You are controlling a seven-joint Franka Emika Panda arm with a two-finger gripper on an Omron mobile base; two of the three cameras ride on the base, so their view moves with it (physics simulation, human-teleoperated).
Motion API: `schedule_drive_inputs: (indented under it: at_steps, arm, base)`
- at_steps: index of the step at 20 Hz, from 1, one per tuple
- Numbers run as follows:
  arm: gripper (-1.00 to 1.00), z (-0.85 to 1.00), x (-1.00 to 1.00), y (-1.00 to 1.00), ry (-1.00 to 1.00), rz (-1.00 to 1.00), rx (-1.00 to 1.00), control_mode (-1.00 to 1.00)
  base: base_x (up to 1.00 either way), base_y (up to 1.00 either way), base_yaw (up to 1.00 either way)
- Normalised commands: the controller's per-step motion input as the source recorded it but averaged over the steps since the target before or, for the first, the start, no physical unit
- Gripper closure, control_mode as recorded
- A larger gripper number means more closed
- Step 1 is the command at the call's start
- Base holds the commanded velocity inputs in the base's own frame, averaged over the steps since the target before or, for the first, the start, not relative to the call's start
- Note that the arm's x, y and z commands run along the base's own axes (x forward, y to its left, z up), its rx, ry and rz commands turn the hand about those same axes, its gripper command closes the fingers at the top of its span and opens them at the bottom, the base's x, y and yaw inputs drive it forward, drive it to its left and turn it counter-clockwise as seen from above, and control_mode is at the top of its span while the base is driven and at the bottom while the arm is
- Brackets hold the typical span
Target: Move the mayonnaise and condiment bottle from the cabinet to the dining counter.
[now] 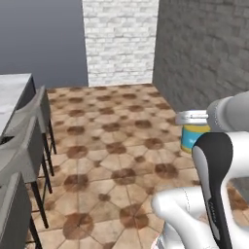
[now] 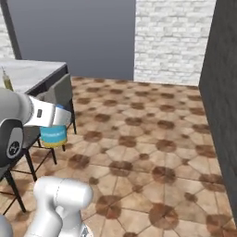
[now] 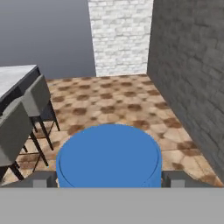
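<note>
The mayonnaise (image 3: 109, 155) shows its round blue lid between my two fingertips in the hand view. From the base cameras its yellow body and blue label band (image 1: 193, 137) (image 2: 53, 134) hang in the air above the tiled floor. My gripper (image 1: 191, 117) (image 2: 56, 115) (image 3: 109, 179) is shut on the mayonnaise, with one finger on each side of it. The dining counter (image 1: 12, 90) (image 2: 28, 70) (image 3: 15, 78) lies to the left, some way from the jar. The condiment bottle is on the counter and the cabinet is out of view.
Grey stools (image 1: 26, 131) (image 2: 59, 95) (image 3: 30, 103) line the counter's near side. A dark grey brick wall (image 1: 204, 48) stands on the right and a white brick wall (image 1: 120, 39) at the back. A thin yellowish object (image 2: 6, 78) stands on the counter.
</note>
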Motion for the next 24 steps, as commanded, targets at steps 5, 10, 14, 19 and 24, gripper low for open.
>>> schedule_drive_inputs:
  at_steps: [5, 10, 14, 19, 24]
  arm:
    - [1.0, 0.0, 0.0, 0.0, 0.0, 0.0, 0.0, 1.0]
    - [1.0, 0.0, 0.0, 0.0, 0.0, 0.0, 0.0, 1.0]
    - [1.0, 0.0, 0.0, 0.0, 0.0, 0.0, 0.0, 1.0]
    - [1.0, 0.0, 0.0, 0.0, 0.0, 0.0, 0.0, 1.0]
    - [1.0, 0.0, 0.0, 0.0, 0.0, 0.0, 0.0, 1.0]
  base:
    - [1.0, -0.62, 0.15]
    - [1.0, -0.39, 0.47]
    - [1.0, -0.22, 0.58]
    - [1.0, -0.26, 0.59]
    - [0.97, -0.31, 0.58]
